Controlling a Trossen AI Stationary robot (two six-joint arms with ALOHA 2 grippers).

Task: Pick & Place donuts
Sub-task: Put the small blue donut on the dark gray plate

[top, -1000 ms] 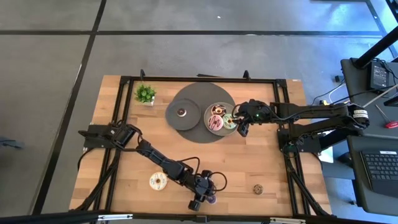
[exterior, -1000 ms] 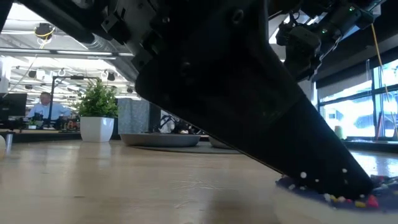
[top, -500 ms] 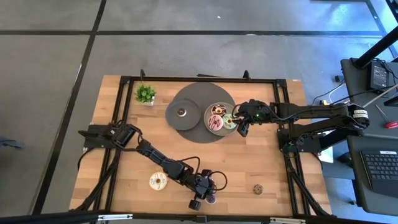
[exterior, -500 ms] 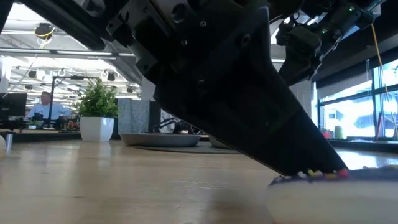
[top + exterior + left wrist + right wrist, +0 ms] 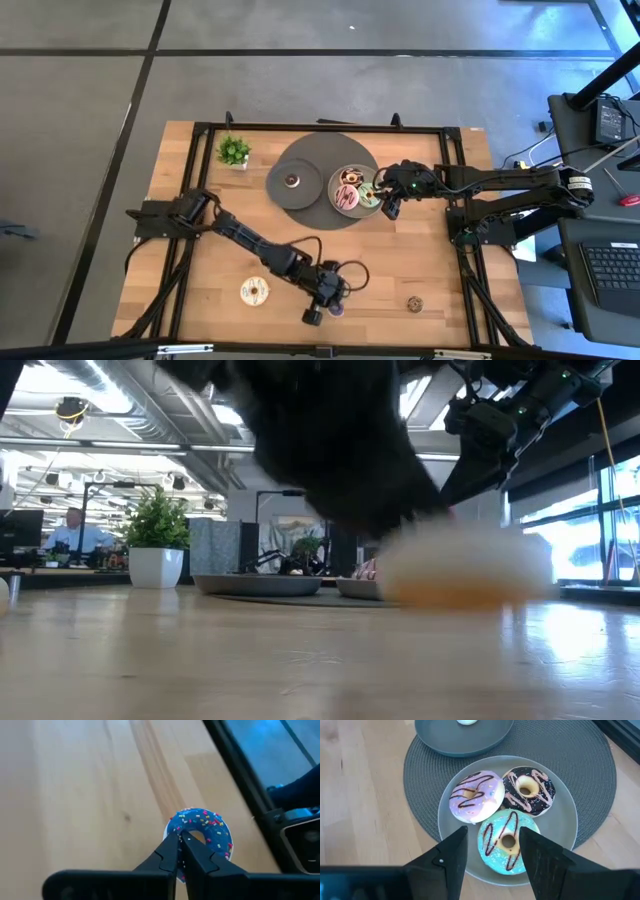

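Over the bare wooden table [image 5: 200, 270] near its front edge, my left gripper [image 5: 181, 851] pinches only the rim of the sprinkled purple mini donut [image 5: 202, 827], so it could slip out while my right gripper [image 5: 492, 847] hovers open above the plated donuts [image 5: 507, 840].

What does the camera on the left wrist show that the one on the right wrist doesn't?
Only the left wrist view shows the left gripper pinching a small purple-blue donut with coloured sprinkles by its rim, above bare wooden table, with a black frame rail along the table edge.

Only the right wrist view shows the open right gripper above a grey plate holding three larger donuts: pink, chocolate and green, on a round dark mat, with a second plate beyond.

Both show the same wooden tabletop and a pair of dark fingers.
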